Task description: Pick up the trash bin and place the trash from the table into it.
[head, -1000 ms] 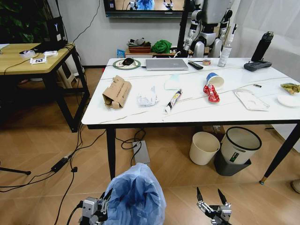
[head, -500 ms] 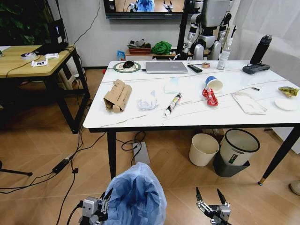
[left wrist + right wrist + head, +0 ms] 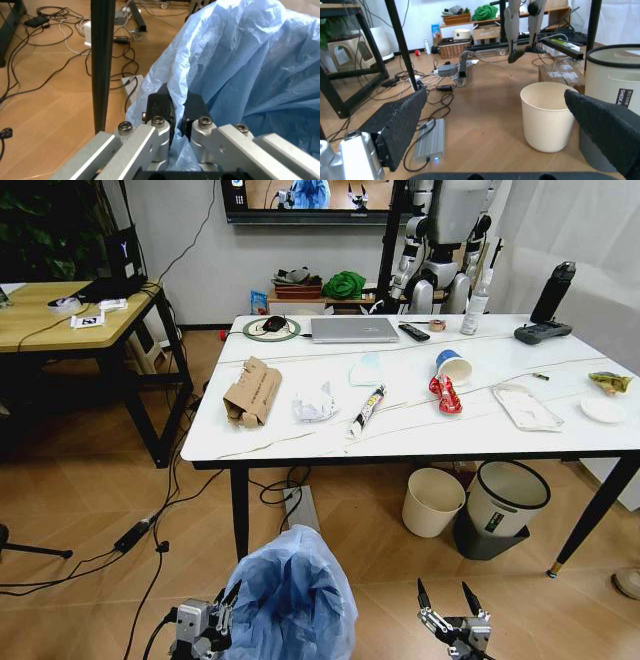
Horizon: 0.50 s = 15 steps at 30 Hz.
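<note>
Trash bin (image 3: 292,598): low before the tabletop (image 3: 420,430), its blue bag pinched by the left claw (image 3: 176,112); right claw (image 3: 444,598) spread, empty, beside it; risk: thin plastic may tear or slip, dropping the bin.

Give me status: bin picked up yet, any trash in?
Bin is in hand: the left gripper has its fingers shut on the blue bag of the trash bin, low in front of the table. The right gripper hangs open and empty. No trash moved: the cardboard box, crumpled paper, red wrapper and paper cup all lie on the table.
</note>
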### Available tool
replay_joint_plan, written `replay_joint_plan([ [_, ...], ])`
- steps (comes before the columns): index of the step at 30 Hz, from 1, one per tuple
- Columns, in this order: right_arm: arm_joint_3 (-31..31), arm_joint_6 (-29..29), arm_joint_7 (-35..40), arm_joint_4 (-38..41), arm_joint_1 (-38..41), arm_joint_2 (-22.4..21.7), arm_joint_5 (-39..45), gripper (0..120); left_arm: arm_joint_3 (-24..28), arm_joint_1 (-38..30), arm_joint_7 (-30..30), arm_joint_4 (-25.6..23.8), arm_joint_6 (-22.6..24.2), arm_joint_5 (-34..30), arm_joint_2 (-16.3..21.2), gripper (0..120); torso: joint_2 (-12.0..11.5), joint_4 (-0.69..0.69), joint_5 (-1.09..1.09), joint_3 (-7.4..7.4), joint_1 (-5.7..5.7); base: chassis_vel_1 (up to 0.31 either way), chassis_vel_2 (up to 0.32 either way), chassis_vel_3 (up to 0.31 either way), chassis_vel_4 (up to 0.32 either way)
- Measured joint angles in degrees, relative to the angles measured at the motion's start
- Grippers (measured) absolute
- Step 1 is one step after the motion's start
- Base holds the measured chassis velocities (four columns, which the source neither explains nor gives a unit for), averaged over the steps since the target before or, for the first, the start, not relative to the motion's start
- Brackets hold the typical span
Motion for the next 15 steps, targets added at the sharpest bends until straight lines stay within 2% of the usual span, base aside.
replay_joint_plan([
  [15,0.77,0.88,-0.02,1.98,-1.36,0.68,-1.44,100,0.67,-0.89,-0.25,0.42,0.60,-1.59,2.03,0,4.10,0.00,0.00,2.32,1.78,0.000,0.000,0.000,0.000],
])
